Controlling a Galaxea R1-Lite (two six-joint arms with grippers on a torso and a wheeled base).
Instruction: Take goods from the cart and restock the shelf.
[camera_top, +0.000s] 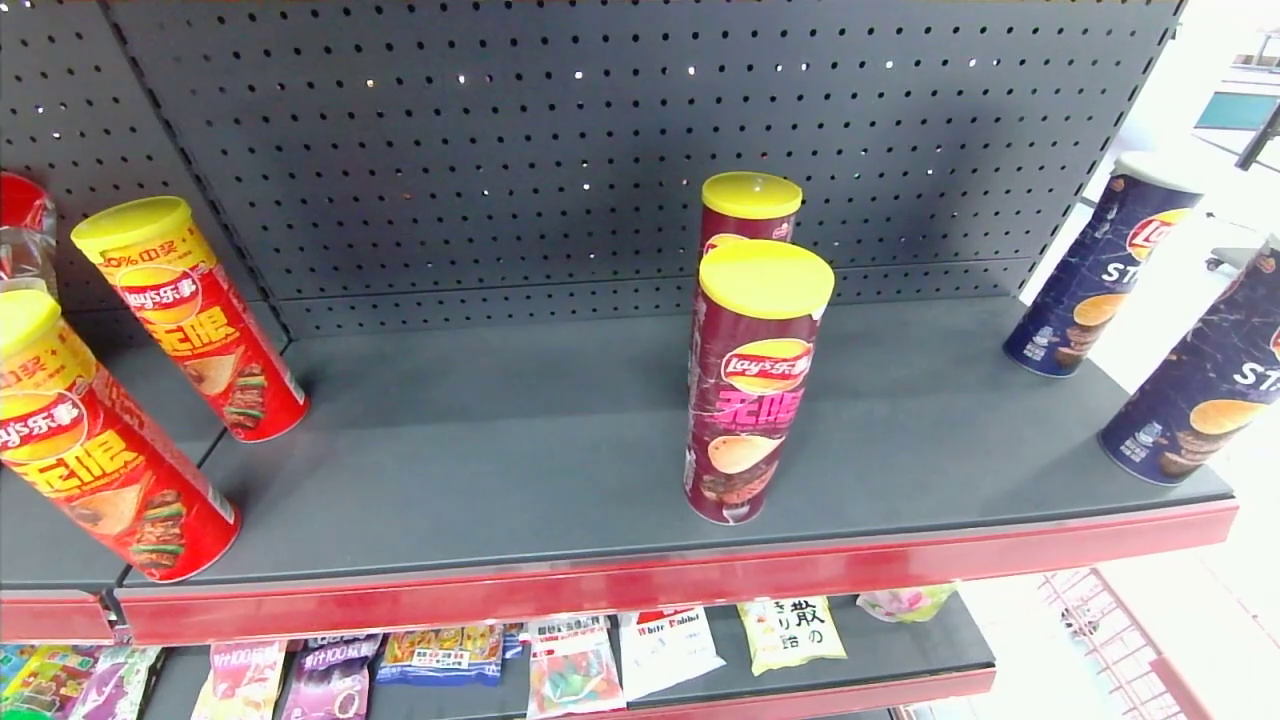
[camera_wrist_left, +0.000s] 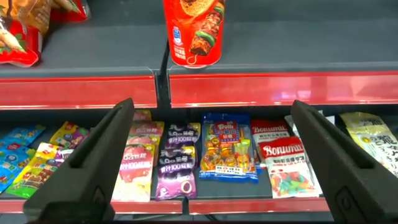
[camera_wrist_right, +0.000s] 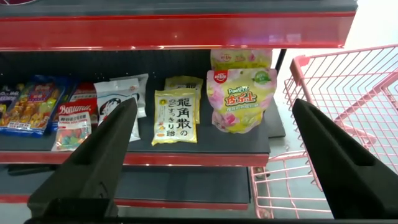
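Your left gripper is spread wide and holds nothing, facing the lower shelf and its row of candy bags. Your right gripper is just as wide and bare. Before it a green-pink pouch stands at that shelf's right end, beside the pink cart. On the upper shelf two maroon chip cans stand mid-shelf, one behind the other — red cans at its left end, dark blue cans at its right.

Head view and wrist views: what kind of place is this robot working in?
Probably a shop aisle: a pegboard-backed shelf holding upright potato-chip canisters, snack bags below, and a pink wire shopping cart.
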